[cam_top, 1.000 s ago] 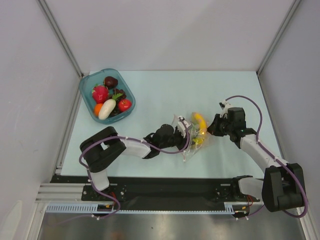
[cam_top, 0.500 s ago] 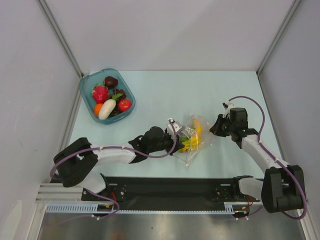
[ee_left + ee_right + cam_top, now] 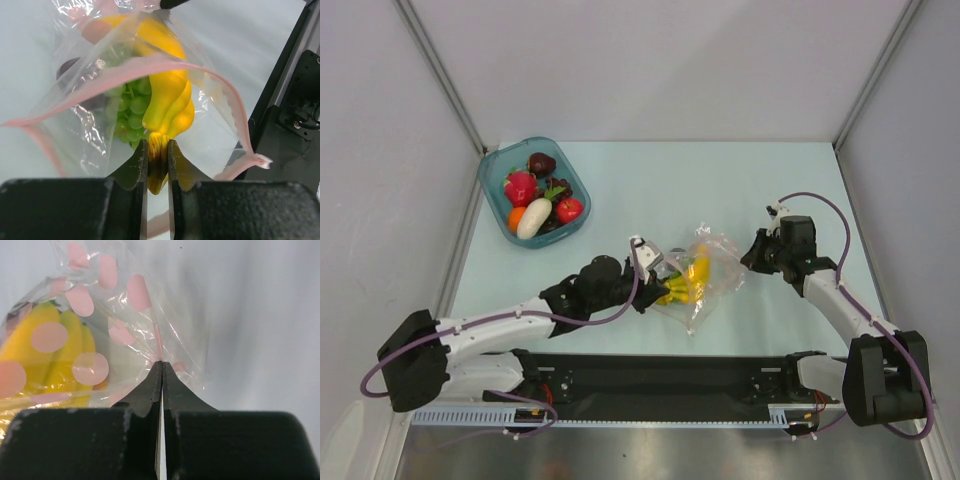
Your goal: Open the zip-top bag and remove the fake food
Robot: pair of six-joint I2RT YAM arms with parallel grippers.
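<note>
Top external: pale mint table (image 3: 740, 180) boxed by grey walls (image 3: 650, 60); teal tray (image 3: 520, 146) of toy fruit (image 3: 535, 200) at far left; zip-top bag (image 3: 720, 270) near centre, between left gripper (image 3: 658, 283) and right gripper (image 3: 750, 255). Seen only from left wrist: bag mouth gaping, pink zip strip (image 3: 165, 64) arched, jaws clenched on the stem tip of a yellow banana (image 3: 170, 95) bunch, green grapes (image 3: 127, 107) alongside. Seen only from right wrist: jaws pinched tight on the bag's pink-dotted film.

Clear crinkly plastic zip-top bag (image 3: 85, 127), glossy yellow plastic bananas (image 3: 167, 90), smooth matt table (image 3: 720, 180)
</note>
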